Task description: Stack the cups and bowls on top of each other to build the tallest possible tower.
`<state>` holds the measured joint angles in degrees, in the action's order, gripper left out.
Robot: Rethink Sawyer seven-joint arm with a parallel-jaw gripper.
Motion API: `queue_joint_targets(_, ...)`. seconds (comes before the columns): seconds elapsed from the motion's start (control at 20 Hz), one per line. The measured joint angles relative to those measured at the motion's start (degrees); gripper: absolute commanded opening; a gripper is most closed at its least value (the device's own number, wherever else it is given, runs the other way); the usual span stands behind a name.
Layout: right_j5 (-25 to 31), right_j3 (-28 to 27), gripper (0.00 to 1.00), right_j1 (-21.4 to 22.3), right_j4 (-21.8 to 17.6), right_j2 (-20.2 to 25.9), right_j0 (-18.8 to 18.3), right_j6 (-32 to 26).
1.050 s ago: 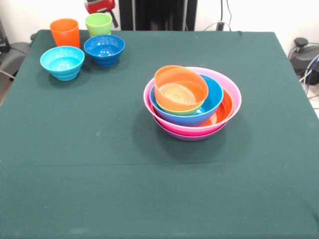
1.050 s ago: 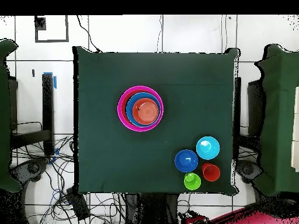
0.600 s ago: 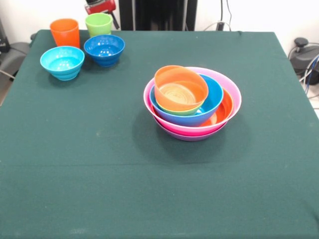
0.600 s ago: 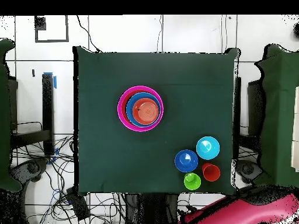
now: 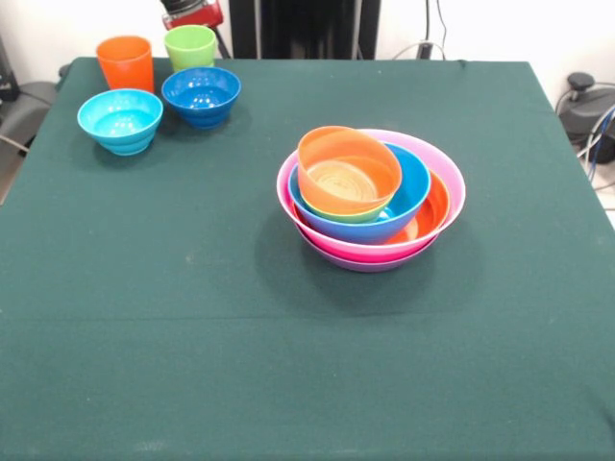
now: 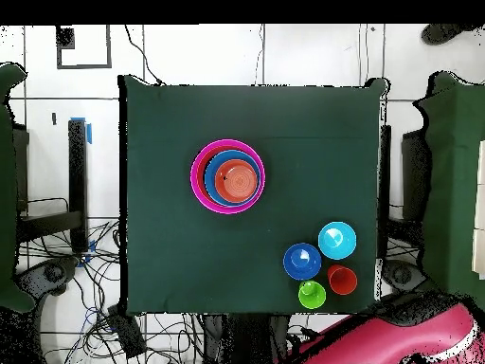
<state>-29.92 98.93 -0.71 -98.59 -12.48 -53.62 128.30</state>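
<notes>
Front view, tower [image 5: 371, 197]: near desk [image 5: 288, 365] centre; purple bowl at bottom, then pink, orange, blue, a green rim, tilted small orange bowl [image 5: 348, 171] on top.
Loose bowls: light blue bowl [image 5: 120, 120] and dark blue bowl [image 5: 201, 95] just beside each other at a far corner.
Cups: orange cup [image 5: 125, 62] and green cup [image 5: 190, 46] upright behind those bowls.
Claw [image 5: 192, 12]: red part at top edge behind green cup; open or clenched, cannot tell.
Overhead: red arm [image 6: 398, 332] below desk edge.
</notes>
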Motion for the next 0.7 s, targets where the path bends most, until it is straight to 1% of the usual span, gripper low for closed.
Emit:
queue_joint_targets(0.45,0.00,0.00,1.00,-0.01,1.39,0.00,-0.56,0.02)
queue_joint_targets(0.7,0.00,0.01,1.00,-0.04,4.39,0.00,-1.42,0.02)
